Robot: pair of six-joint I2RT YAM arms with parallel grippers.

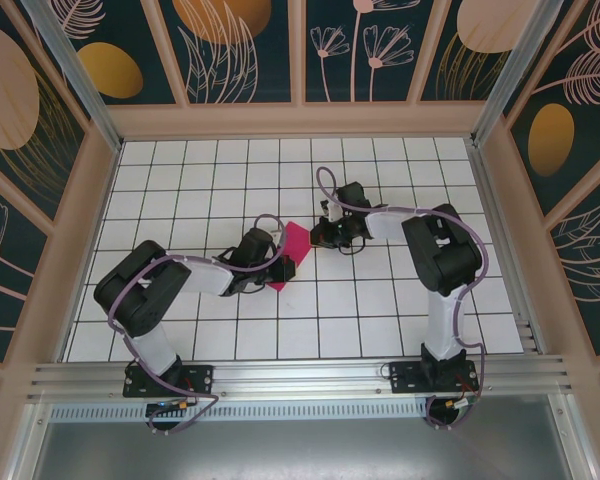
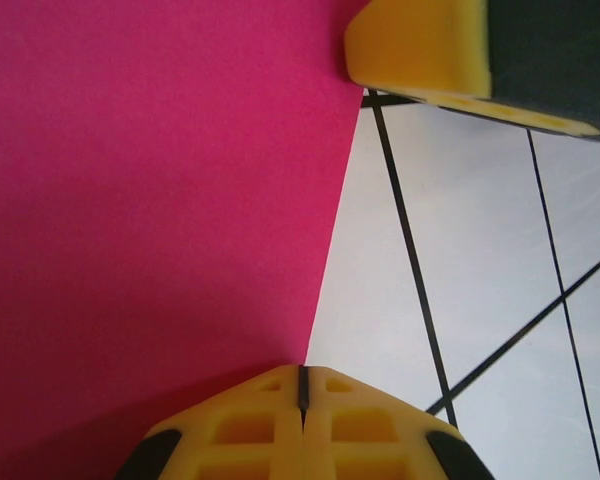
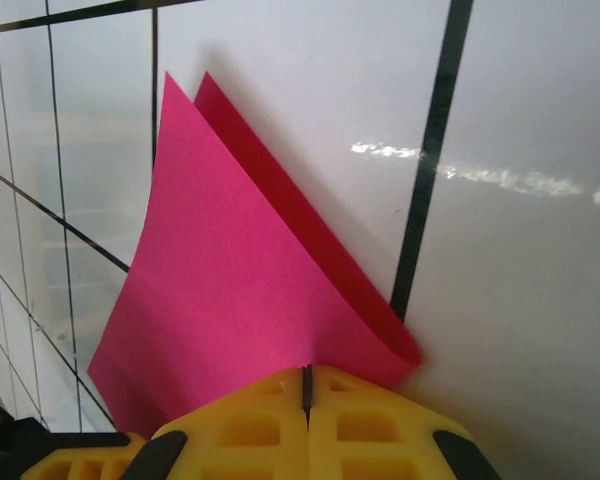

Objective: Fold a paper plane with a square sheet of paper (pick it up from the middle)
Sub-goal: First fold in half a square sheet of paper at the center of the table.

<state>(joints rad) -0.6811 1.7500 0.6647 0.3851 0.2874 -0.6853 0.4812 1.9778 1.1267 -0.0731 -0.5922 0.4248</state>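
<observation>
Two arms meet near the middle of the white tiled surface (image 1: 400,300). Left gripper (image 1: 278,270) (image 2: 302,388): jaws pressed together, tips at one edge of the square sheet of paper (image 1: 295,245) (image 2: 150,200) (image 3: 220,270); whether a layer is caught between them cannot be told. Sheet: magenta, folded into a two-layer rectangle, lying between the two grippers, upper layer lifting slightly. Right gripper (image 1: 317,238) (image 3: 307,385): jaws pressed together, tips at the sheet's folded edge; a grip cannot be confirmed.

One paper sheet (image 1: 295,247) and two hands (image 1: 279,268) (image 1: 316,237).
</observation>
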